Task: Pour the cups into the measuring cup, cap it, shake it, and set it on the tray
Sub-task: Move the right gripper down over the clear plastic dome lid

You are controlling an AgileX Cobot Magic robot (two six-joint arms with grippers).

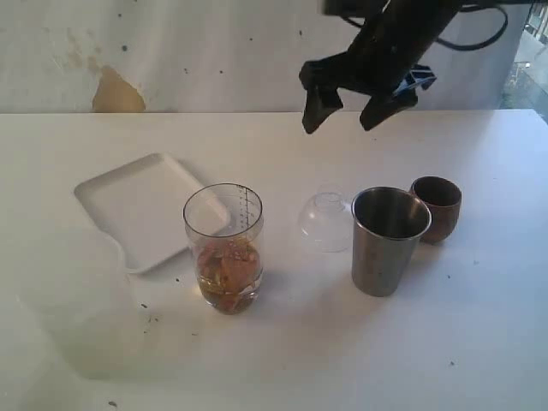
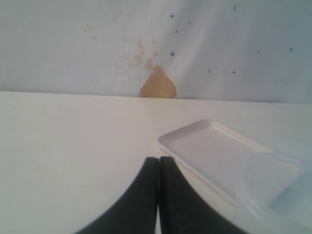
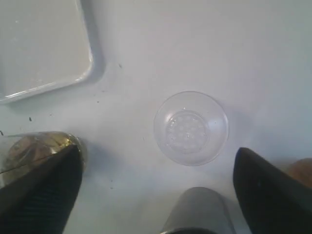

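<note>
Counter (image 1: 479,342) layout, one moment. Two cups are standing upright at the right: one brushed-steel tumbler (image 1: 387,241) and one brown wooden cup (image 1: 437,208), the wooden cup just behind the tumbler on its right and partly hidden by it. One measuring cup (image 1: 223,248), clear with a printed scale down its side, is standing upright near the middle and is holding brownish-amber contents in its bottom part. One white tray (image 1: 137,205) is lying flat at the left, bare, its near corner close to the measuring cup but apart from it in the right wrist view. One clear dome-shaped cap (image 1: 325,221) is resting between the measuring cup and the tumbler, just beside the tumbler. One cloudy translucent plastic cup (image 2: 273,187) is showing at the edge of the left wrist view, in front of the tray. Of the two grippers, the right gripper (image 1: 341,122) is hanging well above the counter with its jaws spread wide and gripping nothing; its wrist view is looking straight down on the cap, with the tumbler's rim and the measuring cup crowding either side of that gap. The left gripper (image 2: 158,161) is held well above the counter, fingers pressed together, with nothing between them. One tan patch (image 1: 116,92) is marking the wall behind.
</note>
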